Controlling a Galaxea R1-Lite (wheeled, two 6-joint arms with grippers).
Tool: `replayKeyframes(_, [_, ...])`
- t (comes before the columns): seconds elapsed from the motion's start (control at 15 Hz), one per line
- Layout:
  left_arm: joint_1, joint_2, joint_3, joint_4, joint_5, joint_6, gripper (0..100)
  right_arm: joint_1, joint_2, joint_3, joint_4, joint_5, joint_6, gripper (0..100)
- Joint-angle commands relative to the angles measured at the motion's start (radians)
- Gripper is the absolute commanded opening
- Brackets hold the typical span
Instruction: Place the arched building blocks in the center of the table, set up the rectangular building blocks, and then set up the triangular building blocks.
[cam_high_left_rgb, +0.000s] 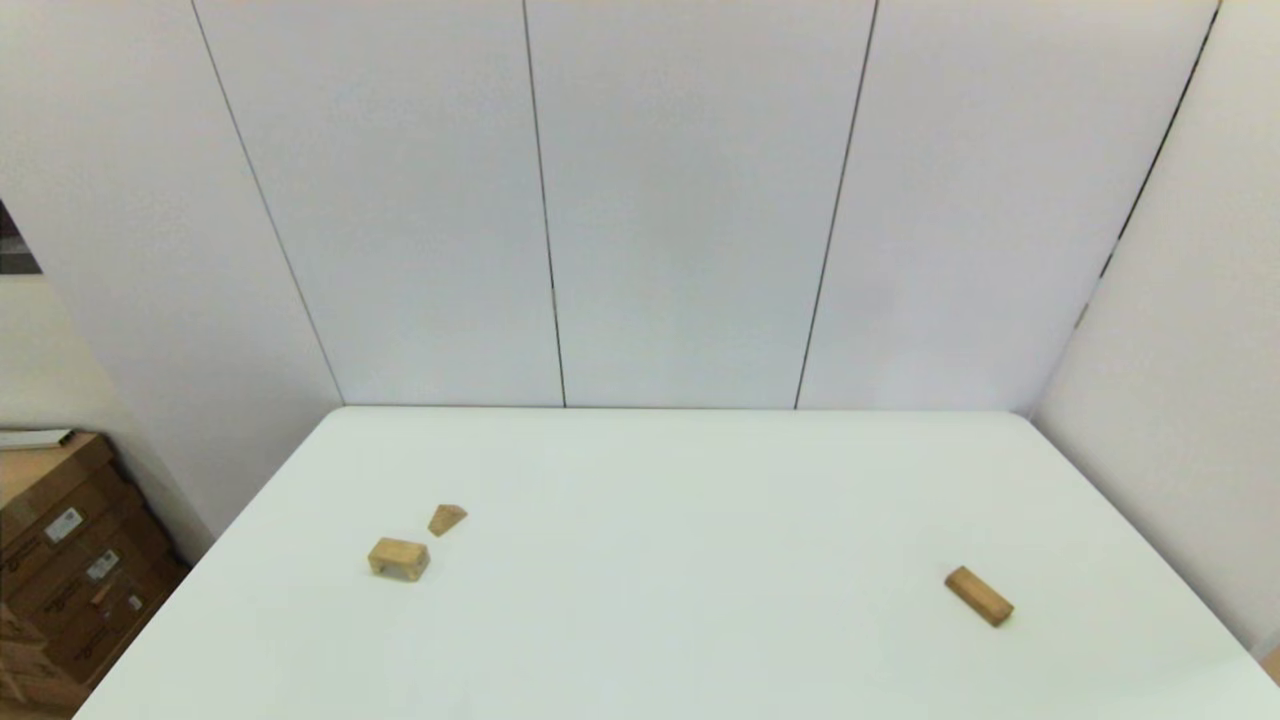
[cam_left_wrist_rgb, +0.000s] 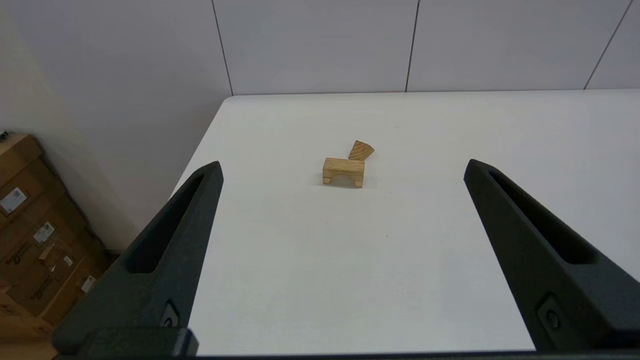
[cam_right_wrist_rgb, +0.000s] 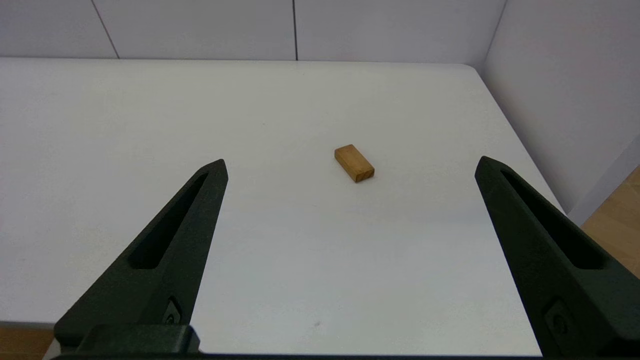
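Arched block (cam_left_wrist_rgb: 343, 171) on bench (cam_high_left_rgb: 680, 560) left side, just beside triangular wedge (cam_left_wrist_rgb: 361, 150), legs down; likely light, rigid wood, best gripped across flat faces; left gripper (cam_left_wrist_rgb: 342, 167) and right gripper (cam_right_wrist_rgb: 350, 165) fingers apart.

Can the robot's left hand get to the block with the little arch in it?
Probably yes. The left hand is open, and bare table lies between it and the arched block; only the triangular block sits close behind.
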Motion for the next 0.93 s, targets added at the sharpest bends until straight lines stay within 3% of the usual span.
replayKeyframes(0.07, [0.000, 0.001, 0.000, 0.000, 0.000, 0.000, 100, 0.000, 0.002, 0.000, 0.002, 0.001, -0.001, 100])
replayKeyframes(0.93, [0.000, 0.001, 0.000, 0.000, 0.000, 0.000, 100, 0.000, 0.000, 0.000, 0.001, 0.001, -0.001, 100])
